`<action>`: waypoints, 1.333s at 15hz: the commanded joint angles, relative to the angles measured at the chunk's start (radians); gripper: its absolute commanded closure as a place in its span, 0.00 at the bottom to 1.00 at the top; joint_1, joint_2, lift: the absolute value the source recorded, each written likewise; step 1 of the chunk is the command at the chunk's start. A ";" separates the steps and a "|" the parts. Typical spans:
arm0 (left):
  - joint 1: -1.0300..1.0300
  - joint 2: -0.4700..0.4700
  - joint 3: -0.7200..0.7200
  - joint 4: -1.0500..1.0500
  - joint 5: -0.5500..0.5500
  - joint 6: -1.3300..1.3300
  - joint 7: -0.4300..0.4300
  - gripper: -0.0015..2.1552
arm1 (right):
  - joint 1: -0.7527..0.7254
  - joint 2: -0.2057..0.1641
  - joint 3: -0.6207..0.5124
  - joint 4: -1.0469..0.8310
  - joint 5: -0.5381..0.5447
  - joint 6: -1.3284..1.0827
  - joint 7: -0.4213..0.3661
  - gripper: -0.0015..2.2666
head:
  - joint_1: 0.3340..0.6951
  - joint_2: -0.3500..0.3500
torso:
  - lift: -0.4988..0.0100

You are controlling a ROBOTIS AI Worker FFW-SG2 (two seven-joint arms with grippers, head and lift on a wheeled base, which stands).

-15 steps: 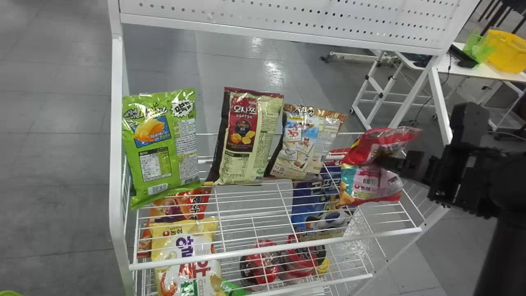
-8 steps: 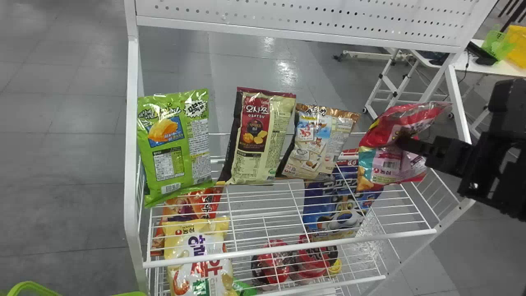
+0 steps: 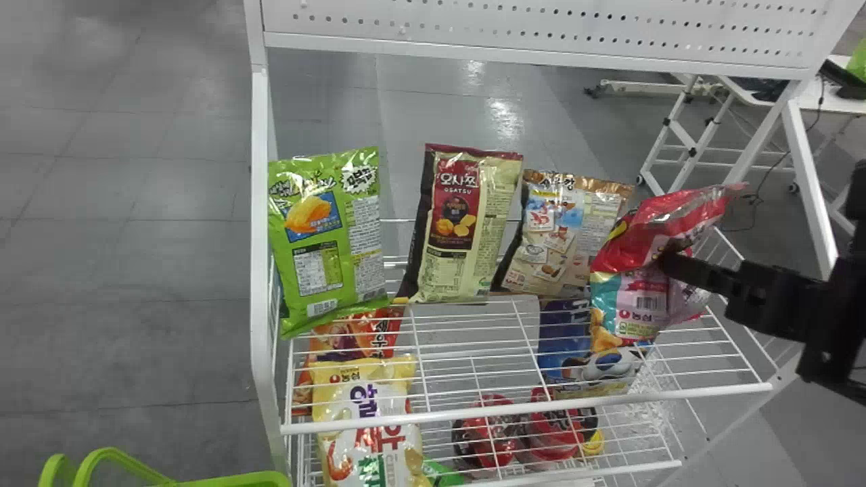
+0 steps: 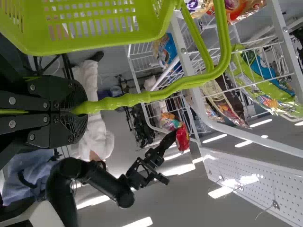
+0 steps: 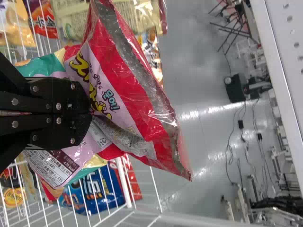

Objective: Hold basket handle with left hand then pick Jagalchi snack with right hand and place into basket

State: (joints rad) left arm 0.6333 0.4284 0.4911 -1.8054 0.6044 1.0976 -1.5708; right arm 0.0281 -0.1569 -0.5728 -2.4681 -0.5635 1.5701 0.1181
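Grey tiled floor [image 3: 149,270] runs through the whole head view, with a streak of glare [image 3: 504,122] behind the display. I record a white wire rack [image 3: 528,410] standing on it, with a perforated white panel [image 3: 541,40] across its top. Beyond the rack, at the far right, are a white table [image 3: 829,98] and a folding frame [image 3: 676,149] on casters; a dark cable [image 3: 766,179] trails nearby.

The green basket [image 3: 237,480] sits low at the left, just beside the rack. My left gripper [image 4: 79,109] is clenched around the basket's handle [image 4: 189,81].

Along the back of the upper shelf, leaning upright, I note from left to right a green bag [image 3: 325,237], a dark-and-cream bag [image 3: 467,230] and a beige bag [image 3: 568,237]. An orange bag [image 3: 355,338], a yellow bag [image 3: 365,406] and a blue bag [image 3: 565,338] show through the wires.

The Jagalchi snack [image 3: 626,297], a red, pink and teal bag, is over the right part of the upper shelf, near the beige bag. My right gripper [image 3: 668,262] grasps it by its middle, creasing the film. Smallest on my list, two round red packages [image 3: 487,433] [image 3: 555,426] lie below the upper shelf.
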 commanded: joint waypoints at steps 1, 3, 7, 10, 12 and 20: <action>-0.004 -0.003 0.003 0.000 0.000 0.000 -0.010 1.00 | 0.045 0.004 -0.001 -0.006 -0.087 0.002 0.000 0.99 | 1.00 0.30 | 0.96; -0.006 -0.005 0.001 0.001 0.000 -0.003 -0.010 1.00 | 0.064 0.005 -0.001 -0.006 -0.164 0.002 0.000 0.99 | 1.00 0.35 | 0.96; -0.015 -0.020 0.000 0.000 -0.009 0.000 -0.010 1.00 | 0.082 0.004 -0.024 -0.006 -0.340 0.002 0.011 0.99 | 1.00 0.48 | 0.96; -0.015 -0.022 0.001 0.000 -0.009 0.000 -0.010 1.00 | 0.119 0.017 0.014 -0.006 -0.432 0.002 0.023 0.99 | 1.00 0.57 | 0.96; -0.015 -0.023 0.001 -0.003 -0.009 0.000 -0.010 1.00 | 0.148 0.020 0.022 -0.006 -0.490 0.002 0.025 0.99 | 1.00 0.63 | 0.96; -0.017 -0.022 0.003 -0.003 -0.006 0.000 -0.010 1.00 | 0.248 0.045 0.192 -0.006 -0.602 0.002 0.040 0.99 | 1.00 0.99 | 0.96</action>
State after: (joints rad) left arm 0.6170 0.4060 0.4939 -1.8086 0.5967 1.0977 -1.5708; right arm 0.2667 -0.1191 -0.4155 -2.4743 -1.1575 1.5701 0.1571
